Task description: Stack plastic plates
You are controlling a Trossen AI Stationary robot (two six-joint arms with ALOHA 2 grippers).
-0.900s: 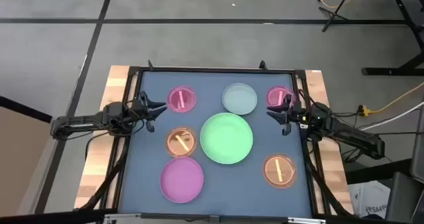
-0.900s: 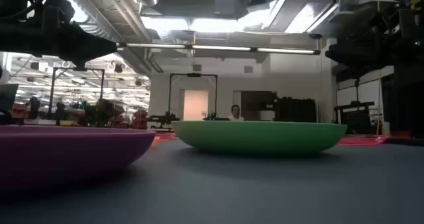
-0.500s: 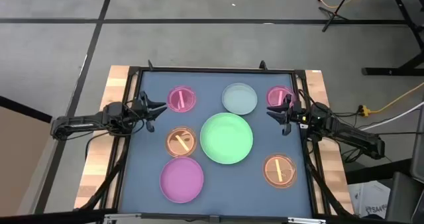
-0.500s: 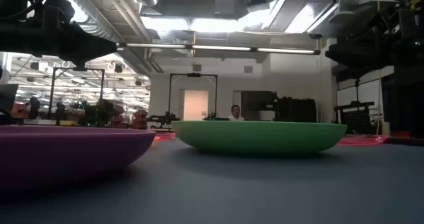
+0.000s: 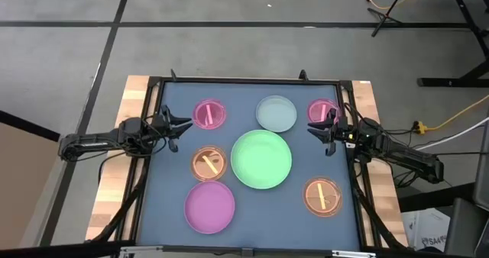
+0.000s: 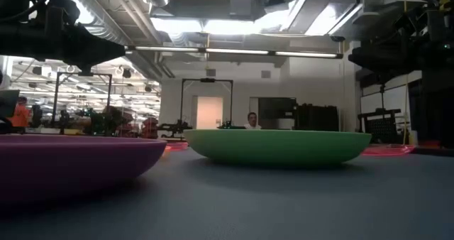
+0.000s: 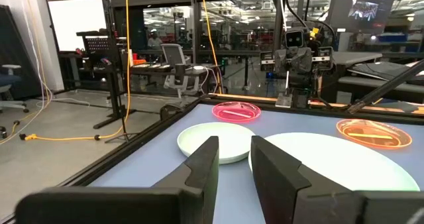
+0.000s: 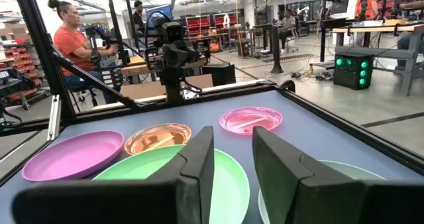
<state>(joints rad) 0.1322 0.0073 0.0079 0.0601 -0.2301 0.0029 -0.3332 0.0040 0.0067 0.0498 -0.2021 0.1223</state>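
Observation:
Seven plates lie apart, each flat on the blue mat. In the high view these are a large green plate [image 5: 261,159], a magenta plate [image 5: 209,207], a pale blue-grey plate [image 5: 276,113], two pink plates [image 5: 208,114] [image 5: 322,111] and two orange plates [image 5: 208,162] [image 5: 322,196]. My left gripper [image 5: 180,127] hovers open at the mat's left side, left of the near pink plate. My right gripper [image 5: 315,130] hovers open at the right side, just near of the right pink plate. The low view shows the magenta plate [image 6: 71,162] and the green plate [image 6: 277,146].
A black frame [image 5: 244,81] borders the mat, with wooden table strips [image 5: 130,105] outside it. Free mat lies between the plates. In the right wrist view a person in an orange shirt [image 8: 69,42] sits beyond the table's left side.

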